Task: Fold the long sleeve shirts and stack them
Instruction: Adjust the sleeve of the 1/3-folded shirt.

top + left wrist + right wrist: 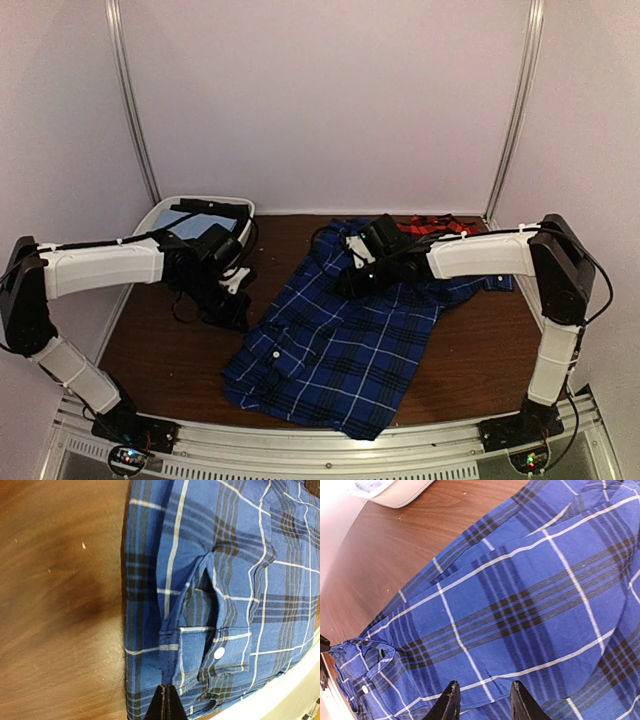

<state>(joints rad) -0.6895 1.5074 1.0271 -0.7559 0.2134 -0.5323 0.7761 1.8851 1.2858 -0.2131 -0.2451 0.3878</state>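
The dark blue plaid shirt (335, 340) lies spread across the middle of the brown table. The red-and-black check shirt (432, 226) lies bunched at the back right, partly behind my right arm. My left gripper (236, 305) is at the blue shirt's left edge. In the left wrist view its fingertips (167, 702) are shut together above the cloth beside a buttoned cuff (218, 653). My right gripper (352, 276) hovers over the shirt's upper part. In the right wrist view it (485, 700) is open over flat blue plaid cloth (520, 595), with nothing between the fingers.
A white bin (160, 212) stands at the back left holding a light blue cloth (185, 222) and a black garment (215, 208); its rim shows in the right wrist view (400, 492). Bare wood (160, 340) lies left of the shirt. A metal rail (330, 445) runs along the front edge.
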